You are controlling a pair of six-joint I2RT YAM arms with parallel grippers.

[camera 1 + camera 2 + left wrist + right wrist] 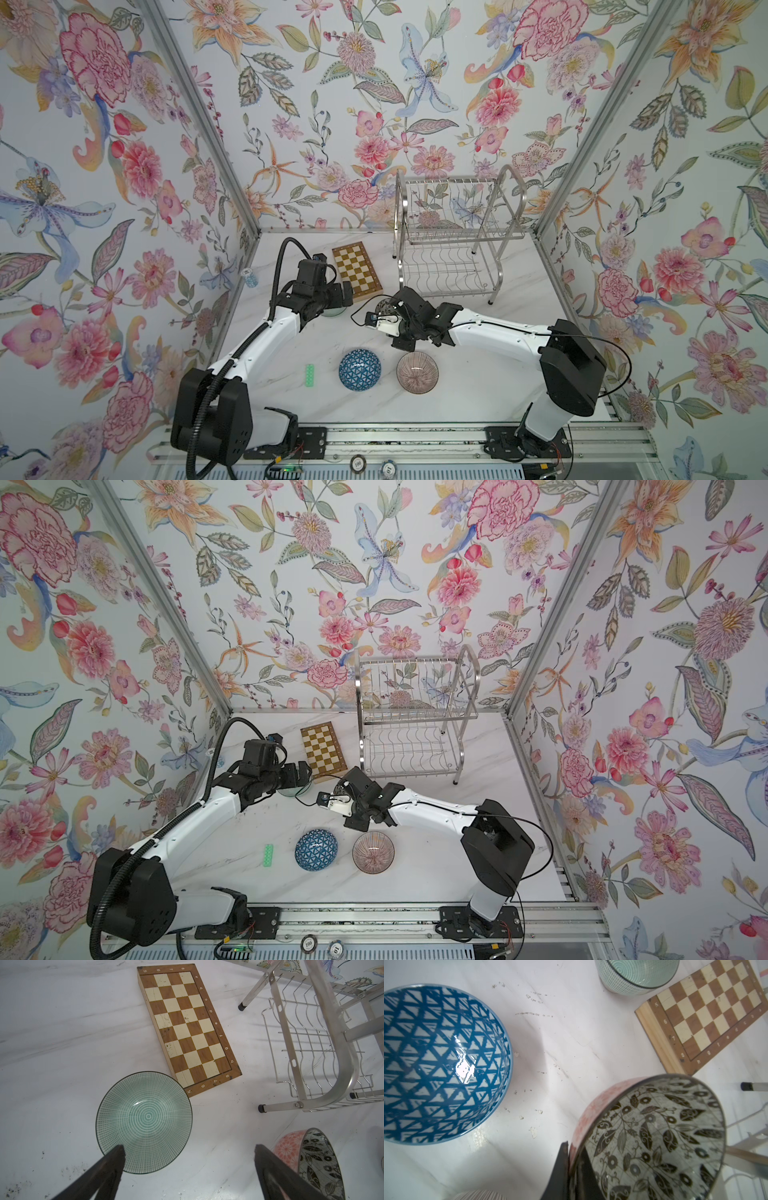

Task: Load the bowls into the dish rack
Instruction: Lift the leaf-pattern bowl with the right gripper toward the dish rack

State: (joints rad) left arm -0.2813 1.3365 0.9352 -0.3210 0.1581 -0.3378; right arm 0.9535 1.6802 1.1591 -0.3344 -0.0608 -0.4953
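While tilted, floral bowl (pixel 654 1136), its wall between jaws of right gripper (pixel 573 1152).

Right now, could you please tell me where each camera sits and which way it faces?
Both top views: overhead, facing down toward the dish rack; left arm, right arm show.
Left wrist: on left arm, facing down at the mint bowl; open left tool shows.
Right wrist: on right arm, facing the floral bowl; right tool shut on it.
Shared: both wrist views show the chessboard.
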